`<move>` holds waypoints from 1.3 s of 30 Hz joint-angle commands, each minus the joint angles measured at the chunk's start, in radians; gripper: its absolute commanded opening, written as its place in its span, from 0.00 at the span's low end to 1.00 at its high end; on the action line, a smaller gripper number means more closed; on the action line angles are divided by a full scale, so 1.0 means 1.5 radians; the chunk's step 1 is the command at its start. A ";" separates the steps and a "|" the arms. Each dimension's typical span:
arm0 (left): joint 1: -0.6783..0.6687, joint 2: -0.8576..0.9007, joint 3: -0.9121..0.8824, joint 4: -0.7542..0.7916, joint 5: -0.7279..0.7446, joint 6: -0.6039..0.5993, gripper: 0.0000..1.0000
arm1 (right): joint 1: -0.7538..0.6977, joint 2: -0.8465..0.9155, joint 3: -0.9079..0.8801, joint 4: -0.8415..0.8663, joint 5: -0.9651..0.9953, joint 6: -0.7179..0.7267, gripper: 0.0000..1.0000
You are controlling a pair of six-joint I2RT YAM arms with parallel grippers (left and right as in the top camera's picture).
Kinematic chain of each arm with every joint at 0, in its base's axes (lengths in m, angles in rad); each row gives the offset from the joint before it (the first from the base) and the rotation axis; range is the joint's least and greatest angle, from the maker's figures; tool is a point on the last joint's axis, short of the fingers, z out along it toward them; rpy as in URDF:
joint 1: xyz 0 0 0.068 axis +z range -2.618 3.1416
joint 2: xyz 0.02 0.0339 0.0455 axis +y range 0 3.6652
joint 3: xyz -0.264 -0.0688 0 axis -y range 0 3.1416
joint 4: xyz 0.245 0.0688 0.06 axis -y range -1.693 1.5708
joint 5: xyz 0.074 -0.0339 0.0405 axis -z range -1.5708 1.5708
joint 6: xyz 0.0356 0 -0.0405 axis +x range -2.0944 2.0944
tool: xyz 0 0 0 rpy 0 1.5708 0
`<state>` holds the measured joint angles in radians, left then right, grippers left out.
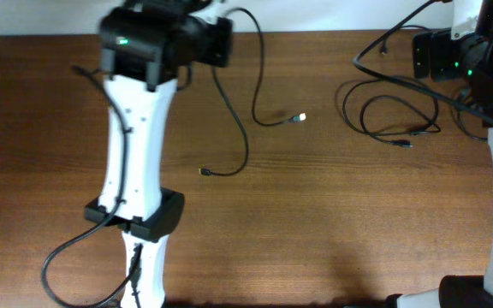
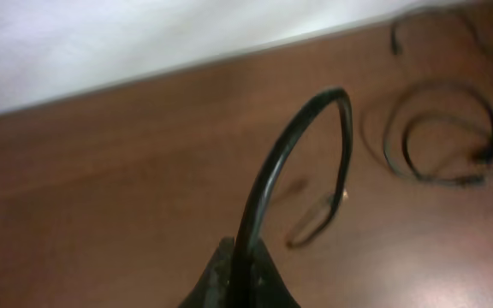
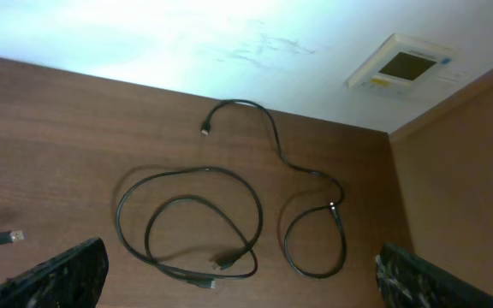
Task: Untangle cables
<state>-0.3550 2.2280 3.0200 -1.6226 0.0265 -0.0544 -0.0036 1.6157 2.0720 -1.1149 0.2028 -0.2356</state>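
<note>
My left gripper (image 1: pixel 219 41) (image 2: pixel 242 261) is above the table's back middle and is shut on a thin black cable (image 2: pixel 274 158). The cable arcs up out of the jaws. In the overhead view its strands hang down to a plug (image 1: pixel 297 118) and to another end (image 1: pixel 204 172) on the wood. My right gripper (image 1: pixel 419 56) (image 3: pixel 242 278) is wide open and empty above the far right of the table. Below it lie loose coiled black cables (image 3: pixel 191 224) (image 1: pixel 392 115) with a smaller loop (image 3: pixel 315 244) beside them. These coils also show in the left wrist view (image 2: pixel 439 137).
The brown wooden table (image 1: pixel 332 222) ends at a white wall (image 3: pixel 187 43) at the back. A white wall panel (image 3: pixel 405 66) is up on that wall. The thick black arm wire (image 1: pixel 67 257) loops near the left arm's base. A wooden side board (image 3: pixel 460 188) stands at the right.
</note>
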 commanded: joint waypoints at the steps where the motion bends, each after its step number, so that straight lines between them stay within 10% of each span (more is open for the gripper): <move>1: -0.052 0.057 0.003 -0.040 -0.005 -0.032 0.00 | -0.003 -0.017 -0.004 0.000 0.012 0.011 0.99; 6: -0.108 0.124 0.003 -0.031 -0.051 -0.034 0.11 | -0.004 -0.017 -0.004 0.000 0.013 0.011 0.99; 8: -0.109 0.124 0.003 -0.017 -0.053 -0.034 0.99 | -0.003 -0.017 -0.004 0.000 0.012 0.011 0.99; 19: -0.069 -0.062 0.080 0.114 -0.195 -0.034 0.99 | 0.009 0.036 -0.005 -0.003 -0.291 0.011 0.99; 39: -0.041 -0.192 0.075 0.021 -0.390 -0.013 0.99 | 0.413 0.489 -0.006 0.068 -0.263 0.003 0.99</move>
<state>-0.4221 1.9480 3.1275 -1.5894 -0.5354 -0.0902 0.6144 2.3081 2.0708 -1.0203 -0.2268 -0.2325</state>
